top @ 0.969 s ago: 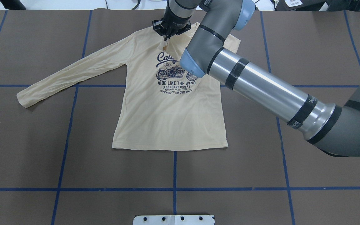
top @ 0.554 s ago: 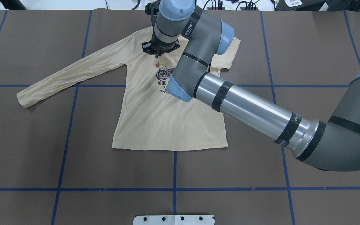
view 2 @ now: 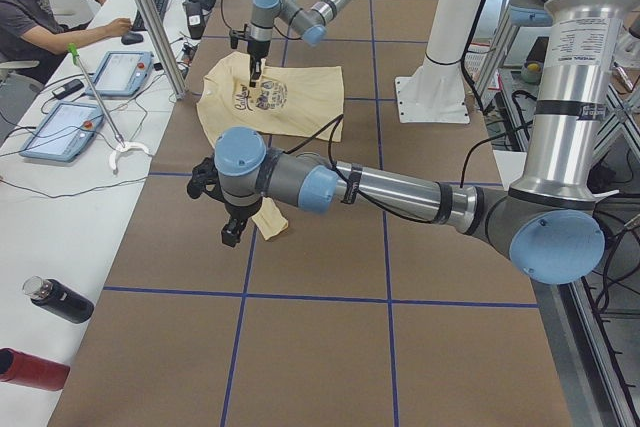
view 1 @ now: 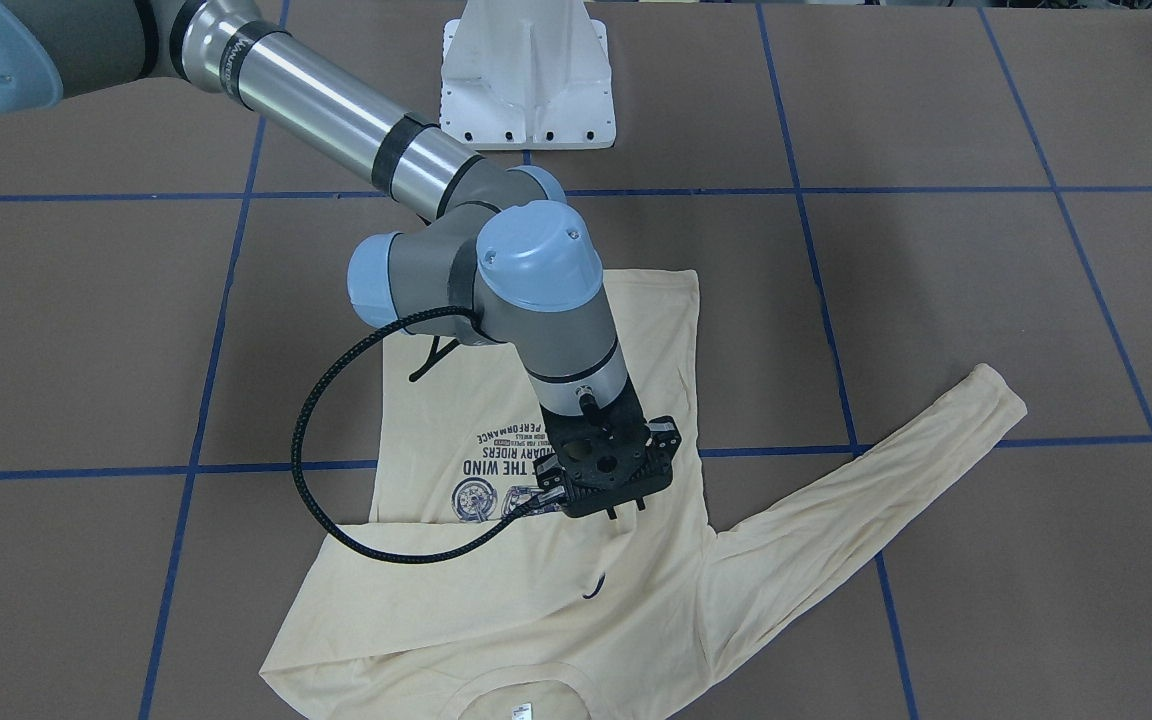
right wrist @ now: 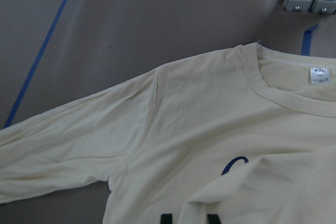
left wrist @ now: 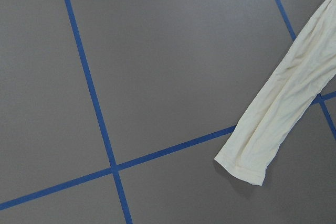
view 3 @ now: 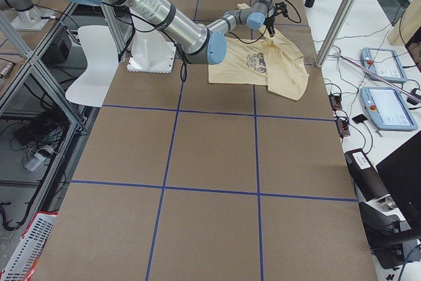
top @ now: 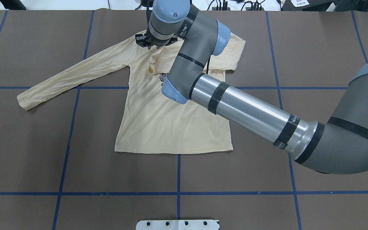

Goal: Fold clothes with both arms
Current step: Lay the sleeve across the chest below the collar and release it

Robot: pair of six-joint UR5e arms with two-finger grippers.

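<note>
The cream-yellow shirt (top: 171,127) lies print side up on the brown table, its left sleeve (top: 72,75) stretched out flat. My right gripper (top: 154,47) hangs over the upper chest, opening, having just let go of the shirt's other sleeve, which is drawn across the navy print (view 1: 496,470). In the right wrist view the black fingertips (right wrist: 166,219) stand apart above a ridge of cloth, with the collar and size tag (right wrist: 317,74) beyond. My left gripper (view 2: 232,235) hovers near the outstretched sleeve's cuff (left wrist: 247,163); I cannot tell whether it is open or shut.
The white pedestal (view 1: 526,80) stands at the robot's edge of the table. Blue tape lines (top: 178,179) grid the brown surface. A person (view 2: 45,7) sits at a side bench with tablets (view 2: 120,72) and bottles (view 2: 58,299).
My right gripper has carried the pinched sleeve leftward across the chest, and the folded cloth now covers more of the print.
</note>
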